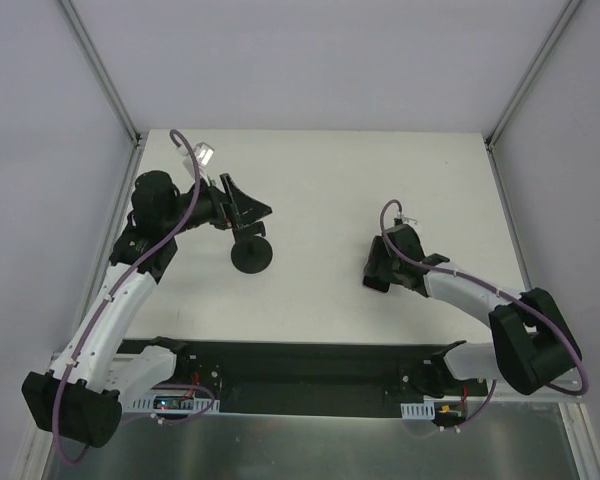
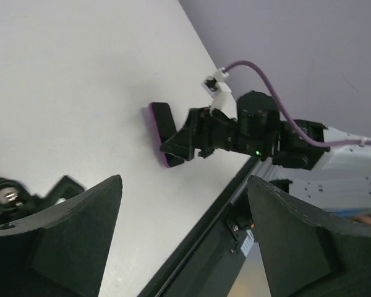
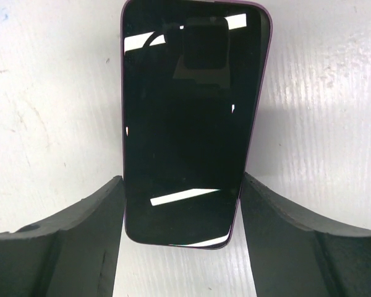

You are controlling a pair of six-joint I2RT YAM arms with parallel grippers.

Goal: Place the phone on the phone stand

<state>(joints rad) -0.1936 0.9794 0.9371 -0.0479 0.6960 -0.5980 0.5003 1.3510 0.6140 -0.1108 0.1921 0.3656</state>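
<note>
"What filled most of the overhead view?"

"The white bench (image 1: 320, 180), with both arms stretched over it. The left arm (image 1: 120, 300) ran up toward one o'clock. The right arm (image 1: 460, 290) came in from four o'clock."

"And the pincers?"

"The left pincer (image 1: 248, 203) stood wide with nothing between its fingers, just at twelve o'clock of the phone stand (image 1: 252, 257). The right pincer (image 1: 377, 265) was clamped on the long edges of the phone (image 3: 185, 124), near one end."

"Where did the stand sit?"

"On the bench, at nine o'clock of its middle, round base down."

"And the phone?"

"At three o'clock of the stand and well apart from it, with its dark, glossy, purple-rimmed face toward the right wrist camera. I couldn't tell whether it lay on the bench or hung just above."
</note>
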